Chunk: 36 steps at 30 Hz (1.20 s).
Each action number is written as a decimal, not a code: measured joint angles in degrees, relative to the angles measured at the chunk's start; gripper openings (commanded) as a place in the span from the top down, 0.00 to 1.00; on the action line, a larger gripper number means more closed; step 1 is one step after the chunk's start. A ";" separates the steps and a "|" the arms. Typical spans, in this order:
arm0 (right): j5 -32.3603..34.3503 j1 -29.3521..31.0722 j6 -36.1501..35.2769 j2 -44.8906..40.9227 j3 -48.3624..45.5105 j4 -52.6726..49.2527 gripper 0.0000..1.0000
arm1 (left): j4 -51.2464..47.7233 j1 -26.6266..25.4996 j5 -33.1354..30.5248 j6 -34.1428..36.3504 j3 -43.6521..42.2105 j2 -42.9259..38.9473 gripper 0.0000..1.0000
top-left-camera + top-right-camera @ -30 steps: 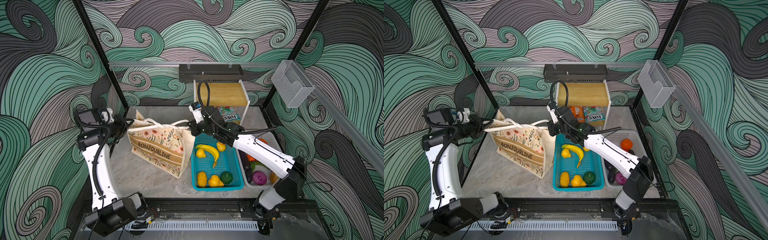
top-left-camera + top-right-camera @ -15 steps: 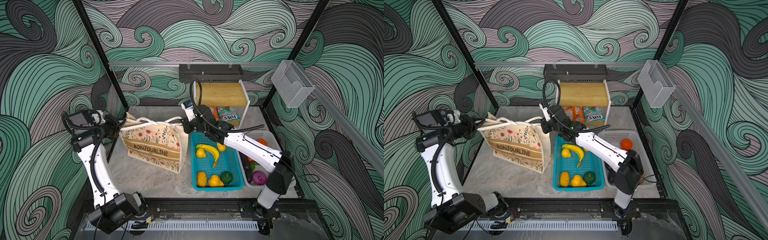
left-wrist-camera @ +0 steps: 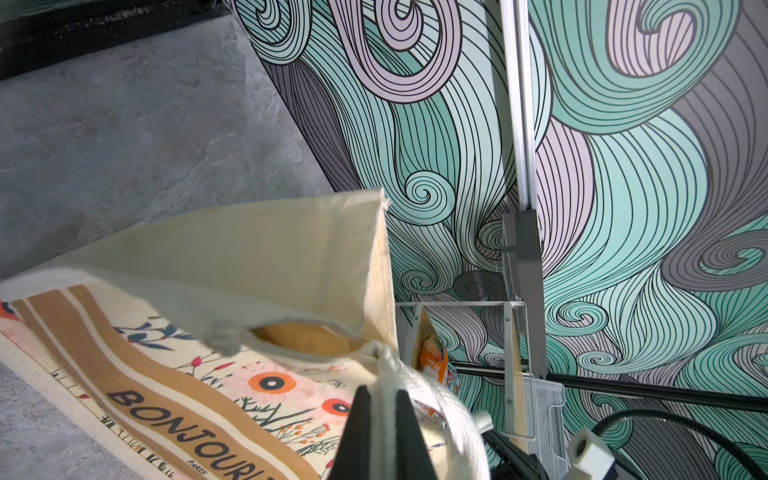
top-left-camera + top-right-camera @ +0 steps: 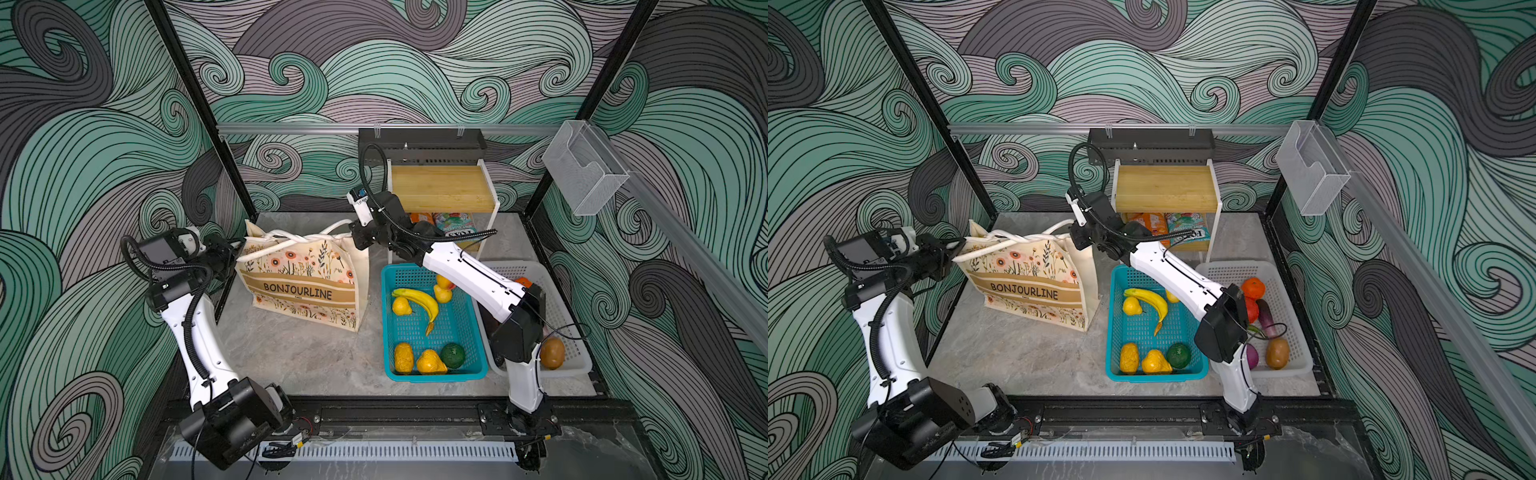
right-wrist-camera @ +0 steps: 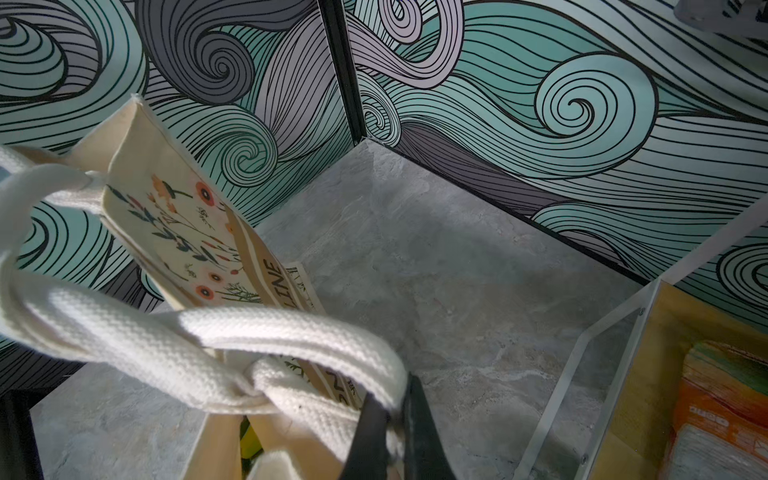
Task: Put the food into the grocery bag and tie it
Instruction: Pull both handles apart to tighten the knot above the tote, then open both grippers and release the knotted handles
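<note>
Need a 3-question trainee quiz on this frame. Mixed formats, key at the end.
1. True or false: the left end effector and the right end effector are each shut on the rope handles of the grocery bag.
2. Where does the banana lie? A) teal basket B) white basket C) grocery bag
3. Short answer: what word is lettered on the bag's tan band?

Key: 1 true; 2 A; 3 BONJOURLINE

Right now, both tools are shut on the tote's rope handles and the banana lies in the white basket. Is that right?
No. The banana lies in the teal basket, as both top views show; the rest stands.
</note>
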 measured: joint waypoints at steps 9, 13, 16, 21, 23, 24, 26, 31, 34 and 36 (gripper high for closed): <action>-0.17 -0.39 -1.05 3.08 7.21 -4.39 1.00 | 3.78 0.02 1.51 -1.16 -2.36 -1.09 1.00; -0.63 -0.79 -0.57 3.26 6.80 -4.66 1.00 | 4.63 -0.02 2.51 -1.18 -3.91 -1.11 1.00; -1.09 -1.01 -0.17 3.06 5.60 -3.85 0.91 | 5.42 -0.02 2.89 -1.18 -5.03 -1.11 0.90; -3.17 -1.64 -0.28 1.01 2.80 -3.39 0.76 | 8.00 -1.46 4.76 -1.97 -6.34 -1.11 0.80; -3.17 -1.77 -0.98 -1.42 0.07 -3.37 0.65 | 8.92 -3.41 4.63 -2.34 -6.40 -1.11 0.76; -3.19 -1.77 -1.55 -2.99 -1.60 -3.30 0.56 | 9.22 -4.63 4.52 -2.36 -6.38 -1.18 0.72; -2.93 -1.81 -2.19 -5.57 -3.76 -3.45 0.42 | 9.29 -6.16 4.04 -2.23 -6.38 -1.36 0.63; -2.36 -1.55 -3.28 -9.84 -4.68 -3.13 0.27 | 9.20 -6.97 2.56 -2.08 -6.45 -2.25 0.33; -2.27 -1.25 -3.48 -13.51 -7.85 -2.69 0.16 | 8.31 -6.82 0.13 -1.29 -6.56 -3.43 0.03; -2.25 -1.14 -3.50 -17.03 -11.72 -2.01 0.08 | 6.84 -6.75 -3.15 -0.31 -6.62 -5.49 0.01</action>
